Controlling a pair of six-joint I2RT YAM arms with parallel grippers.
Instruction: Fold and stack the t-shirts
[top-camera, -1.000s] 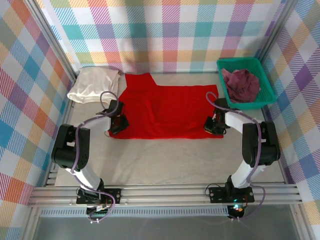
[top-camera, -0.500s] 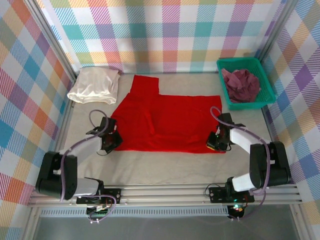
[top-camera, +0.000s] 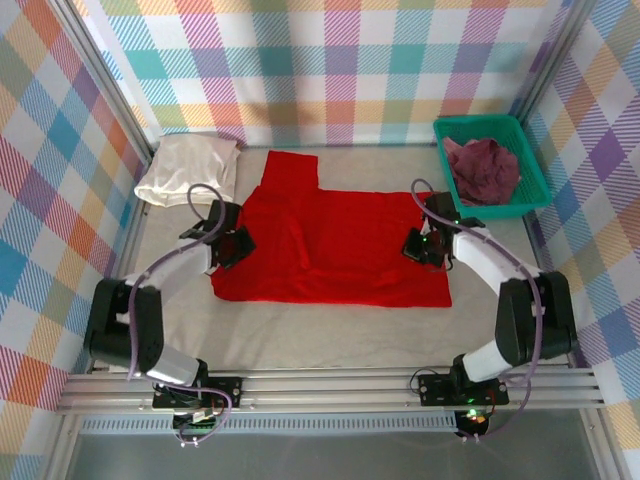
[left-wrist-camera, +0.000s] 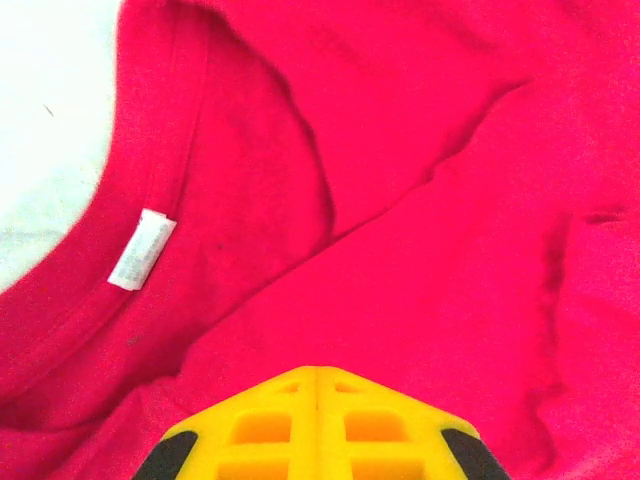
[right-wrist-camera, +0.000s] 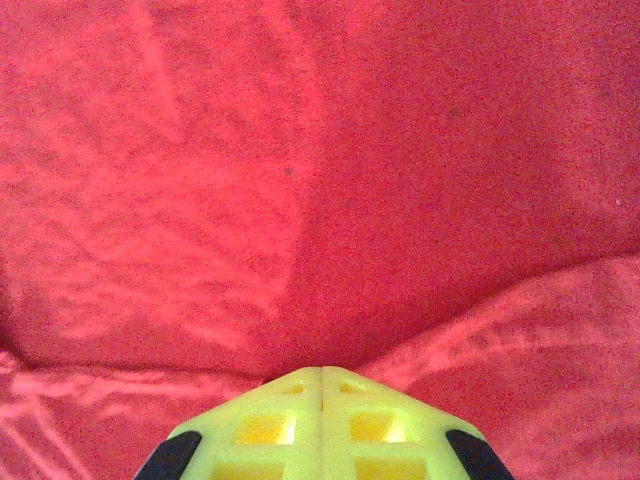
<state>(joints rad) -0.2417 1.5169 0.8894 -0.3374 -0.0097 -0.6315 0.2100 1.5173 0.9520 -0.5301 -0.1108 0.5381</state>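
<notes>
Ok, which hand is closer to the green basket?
Right. The right hand is shut and empty above the red t-shirt near its right edge, just front-left of the green basket; the left hand is shut and empty above its left part.

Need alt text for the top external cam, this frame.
A red t-shirt lies spread mid-table, with the left fingers and right fingers shut and empty above its left and right sides. A bundled cream-white t-shirt sits at the far left. A crumpled maroon-purple t-shirt lies in a green basket at the far right.
</notes>
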